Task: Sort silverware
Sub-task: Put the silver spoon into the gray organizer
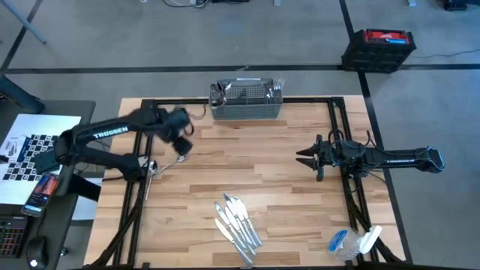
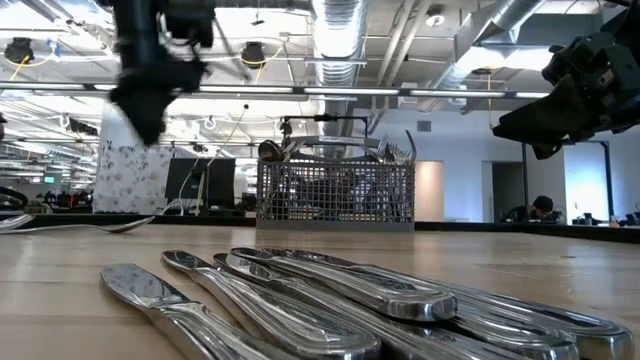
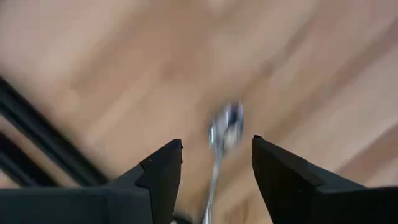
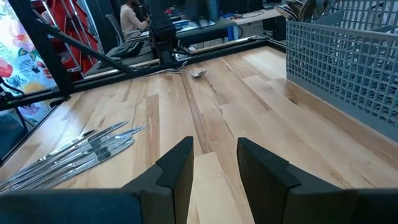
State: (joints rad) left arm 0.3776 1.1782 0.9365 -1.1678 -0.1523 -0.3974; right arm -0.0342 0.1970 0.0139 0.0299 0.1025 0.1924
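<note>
Shiny silver-metal table knives (image 1: 238, 220) bunched on wooden table (image 1: 262, 180), near front edge at middle; long axes roughly parallel, running front-to-back with slight diagonal. Two shiny metal spoons lie at table's left side, beside black frame rail, one with bowl toward centre, handle toward left edge. Left gripper (image 1: 182, 142) raised above that spoon, fingers spread, nothing held. Right gripper (image 1: 306, 159) hovers at right side, fingers narrowly parted, empty. Grey wire-mesh basket (image 1: 246, 110) stands at far edge, cutlery upright inside. Crumpled clear plastic bag (image 1: 351, 244) at front right corner.
</note>
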